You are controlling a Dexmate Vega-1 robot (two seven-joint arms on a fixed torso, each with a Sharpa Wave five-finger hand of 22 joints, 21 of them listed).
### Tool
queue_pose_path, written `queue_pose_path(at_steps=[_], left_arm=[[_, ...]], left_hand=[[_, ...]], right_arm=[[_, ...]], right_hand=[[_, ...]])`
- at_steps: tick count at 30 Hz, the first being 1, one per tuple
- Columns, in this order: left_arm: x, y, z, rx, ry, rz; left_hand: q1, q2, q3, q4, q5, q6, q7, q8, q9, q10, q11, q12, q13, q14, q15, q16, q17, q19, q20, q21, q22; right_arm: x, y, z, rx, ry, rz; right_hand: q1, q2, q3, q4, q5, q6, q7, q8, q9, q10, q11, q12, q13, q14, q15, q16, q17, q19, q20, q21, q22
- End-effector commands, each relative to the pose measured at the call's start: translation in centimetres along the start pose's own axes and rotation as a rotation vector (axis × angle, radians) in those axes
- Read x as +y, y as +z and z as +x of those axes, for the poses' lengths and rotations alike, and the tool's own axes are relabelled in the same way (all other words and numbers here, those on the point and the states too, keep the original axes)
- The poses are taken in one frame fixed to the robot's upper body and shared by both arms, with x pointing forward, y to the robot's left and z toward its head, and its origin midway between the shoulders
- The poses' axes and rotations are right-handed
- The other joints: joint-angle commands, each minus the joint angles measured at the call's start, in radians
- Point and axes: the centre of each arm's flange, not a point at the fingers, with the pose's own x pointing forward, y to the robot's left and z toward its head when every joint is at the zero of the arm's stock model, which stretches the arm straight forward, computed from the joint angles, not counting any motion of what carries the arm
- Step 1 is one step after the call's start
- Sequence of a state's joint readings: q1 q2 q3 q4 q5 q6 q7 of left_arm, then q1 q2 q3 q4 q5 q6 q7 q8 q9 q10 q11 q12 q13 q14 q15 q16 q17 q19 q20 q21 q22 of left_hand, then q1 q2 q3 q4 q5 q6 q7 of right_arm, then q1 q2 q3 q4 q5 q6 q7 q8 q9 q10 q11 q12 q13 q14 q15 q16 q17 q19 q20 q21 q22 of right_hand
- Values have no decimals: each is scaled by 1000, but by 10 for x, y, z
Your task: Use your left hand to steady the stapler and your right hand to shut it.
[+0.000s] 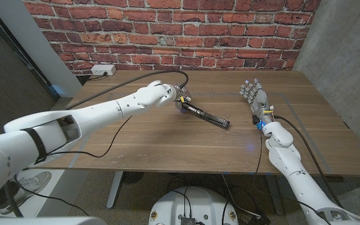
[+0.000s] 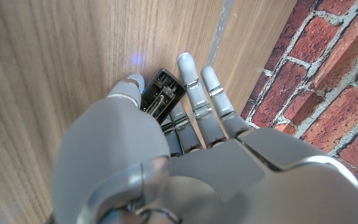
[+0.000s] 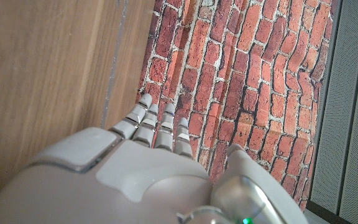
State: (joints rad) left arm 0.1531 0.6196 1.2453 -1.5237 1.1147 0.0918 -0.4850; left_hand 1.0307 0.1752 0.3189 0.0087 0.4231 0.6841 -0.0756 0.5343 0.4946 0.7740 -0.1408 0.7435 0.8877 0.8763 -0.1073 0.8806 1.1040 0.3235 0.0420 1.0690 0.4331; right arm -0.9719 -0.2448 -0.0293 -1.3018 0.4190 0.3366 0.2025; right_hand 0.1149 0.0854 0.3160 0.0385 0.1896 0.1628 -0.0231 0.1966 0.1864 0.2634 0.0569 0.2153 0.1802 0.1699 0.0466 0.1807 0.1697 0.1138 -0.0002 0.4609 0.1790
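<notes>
Stapler (image 1: 204, 114): black, long and slim, lying opened out near mid-worktop (image 1: 167, 144), metal staple channel exposed. Left robot hand (image 1: 181, 98) clamped on its far end, fingers (image 2: 190, 81) alongside. Right robot hand (image 1: 252, 95) well apart, fingers straight, spread, holding nothing.

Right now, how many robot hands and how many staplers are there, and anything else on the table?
Robot hands: 2, the left hand at one end of the stapler and the right hand apart from it with fingers spread
Staplers: 1, the black stapler, lying opened out
Power strips: 1, the white power strip at the table's back edge
Total: 4
</notes>
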Motion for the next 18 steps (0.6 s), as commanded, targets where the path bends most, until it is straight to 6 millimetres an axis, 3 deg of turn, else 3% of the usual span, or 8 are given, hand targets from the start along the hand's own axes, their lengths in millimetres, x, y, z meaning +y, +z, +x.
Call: queue_pose_path(at_steps=[1,6,9,11,14,16,18], left_arm=[[1,-4,-3,-2,7,-95],[1,-7,-4,-8,-28,-149],[0,-10,-4,-18,-49,-201],[0,-13,-4,-32,-58,-252],[0,-18,-4,-47,-65,-308],[0,-19,-4,-40,-67,-306],[-1,-21,-4,-37,-80,-319]], left_hand=[[32,18,162,126,13,94,131,47,67,217,26,214,83,45,-27,25,54,15,18,44,8],[40,9,188,127,13,109,162,96,132,251,44,229,103,87,-16,54,101,38,19,79,2],[38,6,201,128,7,124,196,132,181,279,57,267,160,129,1,83,120,60,21,109,-1],[27,6,204,137,-3,147,219,162,215,297,71,289,194,153,12,104,125,71,25,132,-1],[-21,2,205,159,-32,206,238,232,291,355,103,345,267,196,31,152,129,98,18,169,-10],[-41,0,207,165,-40,221,236,254,316,375,105,355,277,204,30,166,129,119,10,176,-19],[-80,-4,210,167,-56,252,230,298,365,417,100,385,307,231,18,200,131,154,-14,188,-36]], right_arm=[[1,2,0,-2,9,-2],[1,4,0,-6,11,-4],[1,5,0,-8,13,-5],[1,6,0,-8,15,-6],[2,6,0,-9,15,-5],[2,7,0,-9,16,-6],[1,7,-1,-9,16,-6]], right_hand=[[-2,4,-1,0,2,13,4,7,1,12,2,10,4,6,-4,2,2,12,-3,-7,5],[-2,4,-2,0,2,17,5,7,1,17,6,11,4,8,-5,3,2,13,-4,-8,5],[-3,4,-2,0,2,18,6,7,1,20,5,12,4,8,-6,3,2,14,-6,-9,5],[-3,4,-2,0,2,19,6,7,1,21,2,12,4,9,-7,3,2,16,-7,-9,5],[-3,4,-2,0,2,22,8,7,1,24,0,13,4,10,-9,3,2,17,-9,-10,5],[-3,4,-2,0,2,22,8,7,1,25,2,13,4,10,-10,2,2,18,-10,-10,5],[-3,5,-2,1,3,24,8,7,1,28,0,13,4,12,-10,3,2,20,-11,-10,5]])
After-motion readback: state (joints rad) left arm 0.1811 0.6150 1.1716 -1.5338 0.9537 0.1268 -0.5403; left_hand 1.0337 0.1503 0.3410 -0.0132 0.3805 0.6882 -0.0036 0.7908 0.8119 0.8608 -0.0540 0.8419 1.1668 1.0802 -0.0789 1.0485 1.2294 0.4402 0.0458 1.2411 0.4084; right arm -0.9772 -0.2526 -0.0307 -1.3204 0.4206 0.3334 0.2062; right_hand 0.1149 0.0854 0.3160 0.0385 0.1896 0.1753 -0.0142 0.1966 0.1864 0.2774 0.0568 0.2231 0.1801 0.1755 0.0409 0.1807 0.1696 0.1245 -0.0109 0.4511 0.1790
